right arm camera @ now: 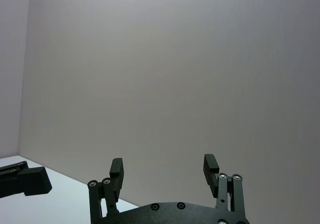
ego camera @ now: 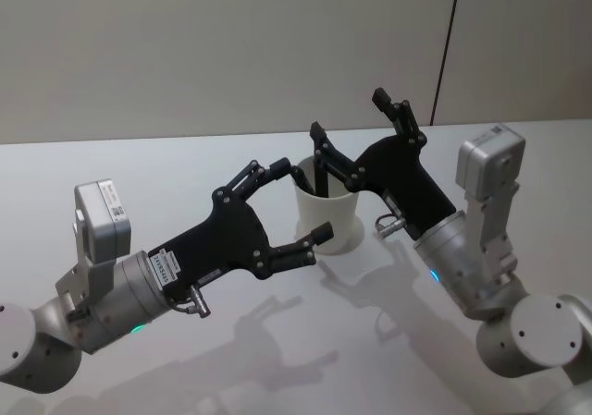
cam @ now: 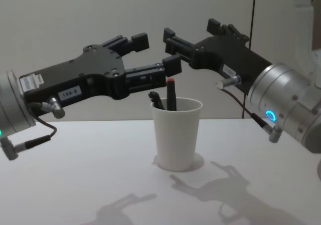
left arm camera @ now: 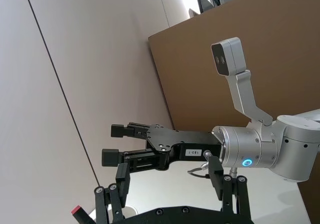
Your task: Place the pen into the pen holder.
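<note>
Chest view, left gripper (cam: 153,54) spread empty just above the pen holder (cam: 177,133), right gripper (cam: 193,32) spread empty above its far side, red-capped pen (cam: 171,93) upright inside beside a black one (cam: 156,100), cup on white table (cam: 90,160), left wrist view catching the pen's red tip (left arm camera: 76,210).

The pen holder (cam: 176,132) hides the lower part of the pen (cam: 171,94) standing in it. In my left wrist view, the pen's body is cut off at the edge.

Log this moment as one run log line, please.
pen: standing in pen holder | left claw: open, above cup | right claw: open, above cup | table
</note>
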